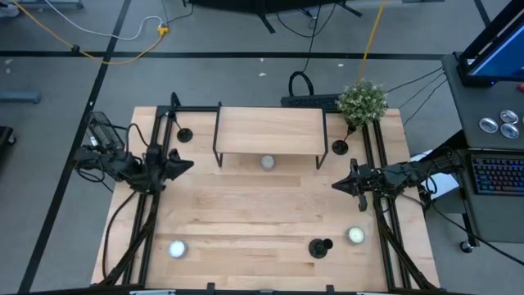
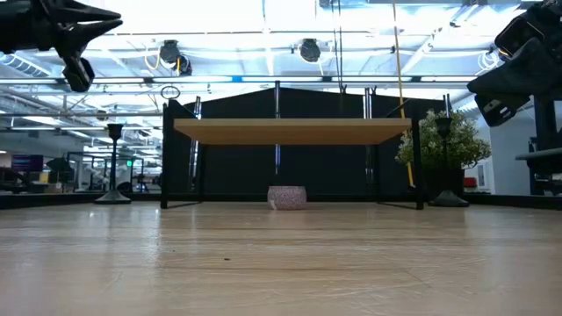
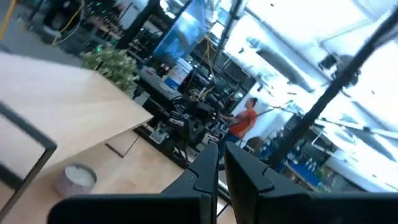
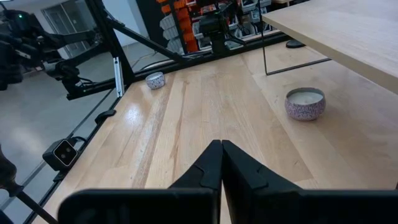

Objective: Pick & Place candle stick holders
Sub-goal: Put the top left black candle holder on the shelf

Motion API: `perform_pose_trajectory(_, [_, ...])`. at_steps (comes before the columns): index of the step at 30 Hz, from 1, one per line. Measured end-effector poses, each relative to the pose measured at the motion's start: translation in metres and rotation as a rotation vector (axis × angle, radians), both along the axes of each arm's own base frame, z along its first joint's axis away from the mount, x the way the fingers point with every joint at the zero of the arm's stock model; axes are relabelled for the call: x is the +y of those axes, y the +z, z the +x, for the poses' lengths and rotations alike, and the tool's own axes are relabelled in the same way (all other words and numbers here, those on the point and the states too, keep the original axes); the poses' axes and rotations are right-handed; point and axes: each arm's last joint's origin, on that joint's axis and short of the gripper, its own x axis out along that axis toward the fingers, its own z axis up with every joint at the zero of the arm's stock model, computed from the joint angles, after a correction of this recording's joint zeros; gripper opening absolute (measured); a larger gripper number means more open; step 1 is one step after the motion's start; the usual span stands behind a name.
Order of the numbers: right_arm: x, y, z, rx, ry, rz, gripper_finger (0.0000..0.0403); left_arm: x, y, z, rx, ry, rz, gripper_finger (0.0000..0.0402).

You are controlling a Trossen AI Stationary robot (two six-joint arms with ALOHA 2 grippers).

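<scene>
Near the front edge, one candle stick holder (image 1: pixel 319 247) stands apart from the closed right gripper (image 1: pixel 335 186).

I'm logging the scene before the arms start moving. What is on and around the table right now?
candle stick holders: three, black; one far left, one far right, one at the near edge
tealight candles: three, white; one under the shelf, one near left, one near right
shelf: one, light wood on black legs, far middle of the table
plant: one, green, far right corner
table: one, light wood
keyboard: one, off the table's right side
left gripper: shut, empty, above the left side
right gripper: shut, empty, above the right side
</scene>
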Motion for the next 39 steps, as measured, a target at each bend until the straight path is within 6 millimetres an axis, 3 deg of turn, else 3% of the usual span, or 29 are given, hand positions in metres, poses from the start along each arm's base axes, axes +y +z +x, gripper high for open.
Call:
perform_pose_trajectory(7, [0.0,0.0,0.0,0.0,0.0,0.0,0.0,0.0,0.02,0.006,0.189,0.056,-0.015,0.003])
perform_pose_trajectory(13, [0.0,0.0,0.0,0.0,0.0,0.0,0.0,0.002,0.071,0.012,0.463,0.209,0.034,0.003])
perform_pose_trajectory(17, [0.0,0.0,0.0,0.0,-0.001,0.0,0.0,0.009,0.104,0.017,0.622,0.388,-0.024,0.003])
perform_pose_trajectory(26, [0.0,0.0,0.0,0.0,0.0,0.0,0.0,0.039,0.158,0.023,0.946,0.729,-0.113,0.003])
perform_pose_trajectory(33, [0.0,0.0,0.0,0.0,0.0,0.0,0.0,0.071,0.176,0.027,1.108,0.902,-0.18,0.003])
perform_pose_trajectory(39, [0.0,0.0,0.0,0.0,0.0,0.0,0.0,0.105,0.17,0.033,1.279,0.911,-0.211,0.003])
